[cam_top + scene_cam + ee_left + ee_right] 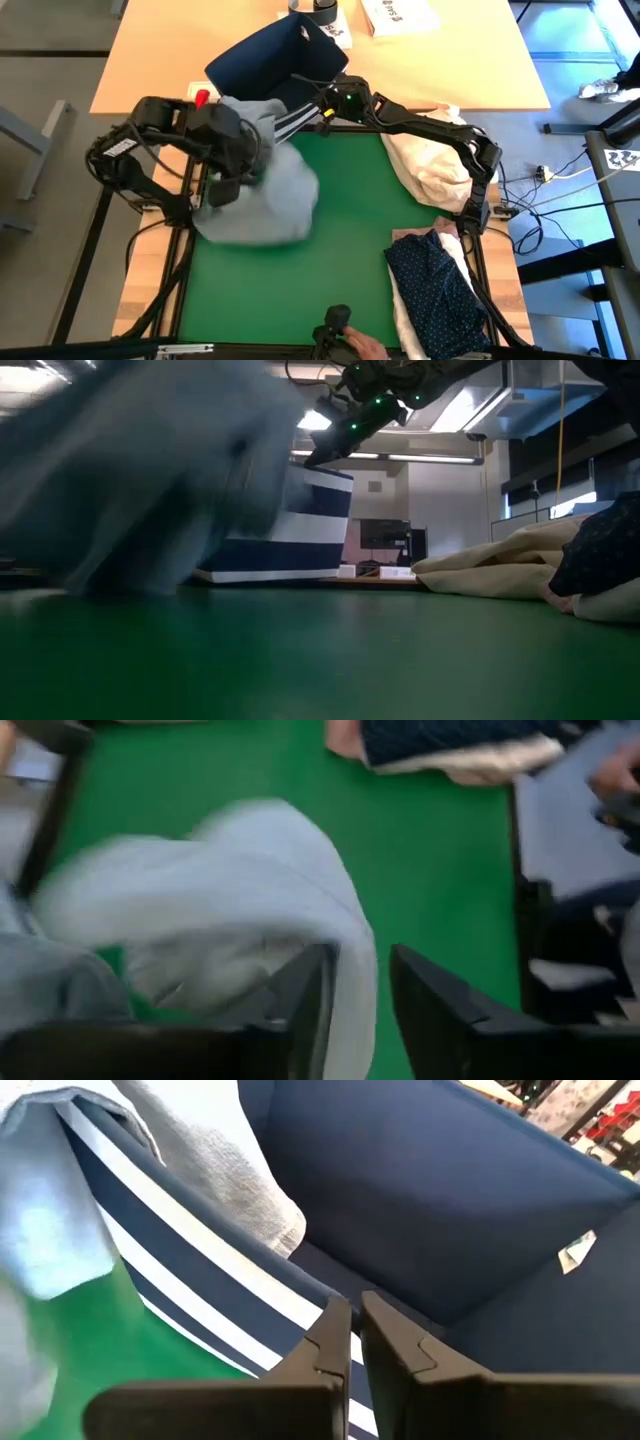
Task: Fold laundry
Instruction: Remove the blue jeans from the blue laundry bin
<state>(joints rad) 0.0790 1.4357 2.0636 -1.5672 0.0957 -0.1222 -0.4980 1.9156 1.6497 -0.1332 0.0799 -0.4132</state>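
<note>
We saw the light grey jeans [262, 200] heaped on the green mat [350, 220], our left gripper [222, 190] above them, fingers narrowly parted and empty. Our right gripper [348, 1325] hung closed over the striped bin [280, 62]; ceiling lights [400, 457] glowed behind.

The high view looked straight down on the whole desk [350, 220]. The low view sat at desk height, facing level across the green surface toward the striped bin [300, 525]. The left wrist view looked closely down on the grey garment [230, 890]. The right wrist view faced into the bin at close range. All views shared the green surface.
</note>
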